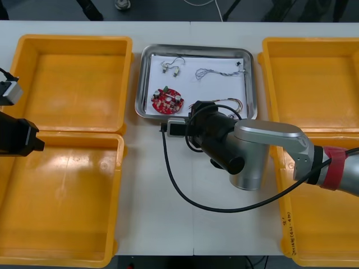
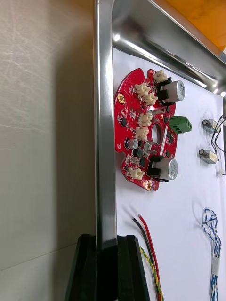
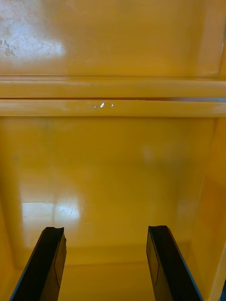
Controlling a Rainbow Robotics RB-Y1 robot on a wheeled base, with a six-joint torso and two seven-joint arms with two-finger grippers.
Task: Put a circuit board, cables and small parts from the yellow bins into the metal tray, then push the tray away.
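Note:
The metal tray, white inside, holds a round red circuit board, small metal parts, a twisted blue and white cable and a red and yellow cable. My right gripper is shut on the tray's near rim, one finger on each side of it, close to the red and yellow cable. At the table's left edge, my left gripper hangs open over a yellow bin with nothing between its fingers.
Two yellow bins stand left of the tray and two more to its right. A black cable from my right arm loops over the bare table in front of the tray.

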